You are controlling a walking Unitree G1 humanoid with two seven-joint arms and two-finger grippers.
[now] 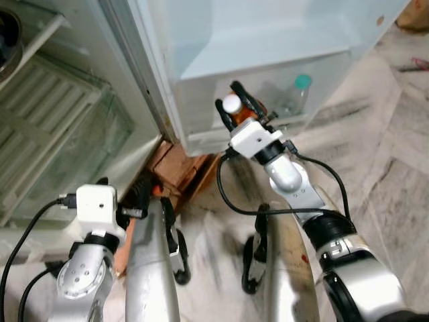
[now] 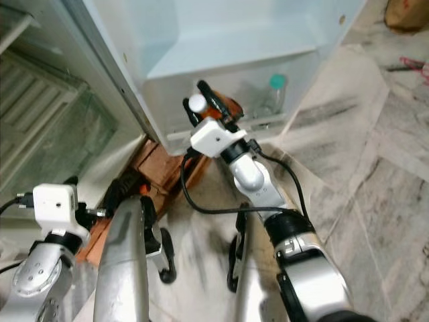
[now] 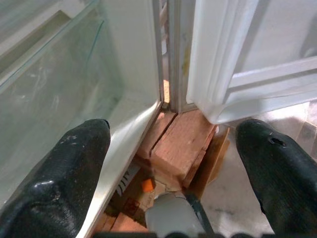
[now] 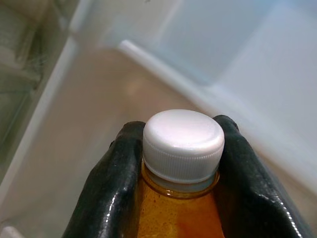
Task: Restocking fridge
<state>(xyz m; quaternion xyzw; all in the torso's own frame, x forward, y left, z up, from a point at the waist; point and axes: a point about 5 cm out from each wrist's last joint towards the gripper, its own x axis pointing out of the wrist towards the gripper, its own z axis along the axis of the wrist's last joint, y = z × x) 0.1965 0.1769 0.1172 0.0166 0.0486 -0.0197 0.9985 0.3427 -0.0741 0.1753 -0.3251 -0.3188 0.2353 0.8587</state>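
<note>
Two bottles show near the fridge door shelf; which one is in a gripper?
The white-capped bottle of amber liquid, clamped at the neck by the right gripper. The green-capped clear bottle stands free in the door shelf.

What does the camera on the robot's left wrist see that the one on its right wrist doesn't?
Left wrist view: the open left claw with nothing between its fingers, aimed at reddish bricks under the fridge's corner, beside a glass shelf.
Right wrist view: the right claw shut on an amber bottle just below its white cap.
Both: pale fridge surfaces behind black fingers.
</note>
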